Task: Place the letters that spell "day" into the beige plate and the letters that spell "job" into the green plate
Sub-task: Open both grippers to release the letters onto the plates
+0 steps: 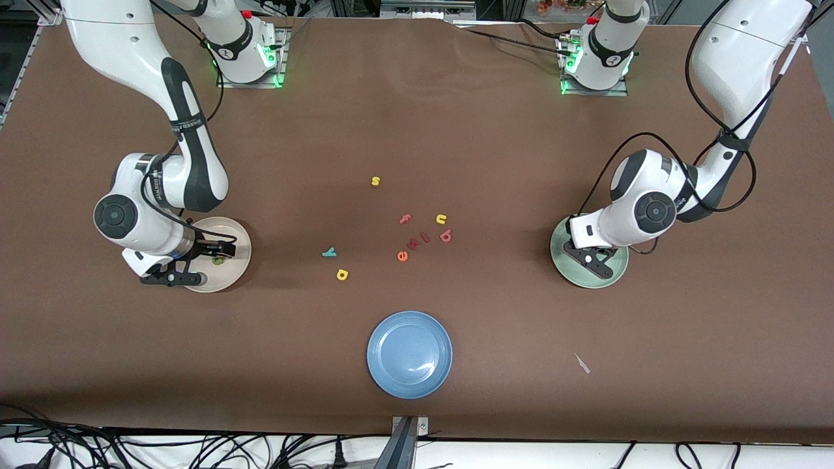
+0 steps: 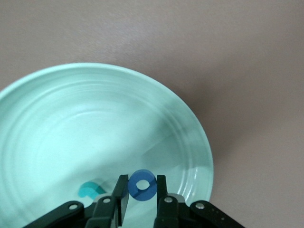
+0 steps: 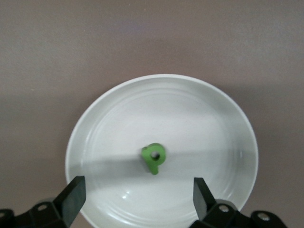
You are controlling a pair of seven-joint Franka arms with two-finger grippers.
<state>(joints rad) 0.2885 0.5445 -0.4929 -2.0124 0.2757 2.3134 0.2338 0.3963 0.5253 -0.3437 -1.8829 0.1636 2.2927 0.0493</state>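
My left gripper (image 1: 594, 260) hangs over the pale green plate (image 1: 558, 251) and is shut on the blue ring "o" (image 2: 142, 185). The teal "j" (image 2: 90, 189) lies in that green plate (image 2: 95, 118). My right gripper (image 1: 203, 264) stands open over the beige plate (image 1: 241, 242), nothing between its fingers. In that beige plate (image 3: 213, 118) lies the green "d" (image 3: 153, 158). On the table near the middle lie the teal "y" (image 1: 329, 252), the yellow "a" (image 1: 342, 274) and the salmon "b" (image 1: 445, 236).
Other loose letters sit mid-table: a yellow "s" (image 1: 375, 181), a salmon "f" (image 1: 405, 219), a yellow "u" (image 1: 441, 219) and an orange "e" (image 1: 402, 256). A blue plate (image 1: 409, 353) stands nearer the front camera. A scrap of paper (image 1: 582, 363) lies toward the left arm's end.
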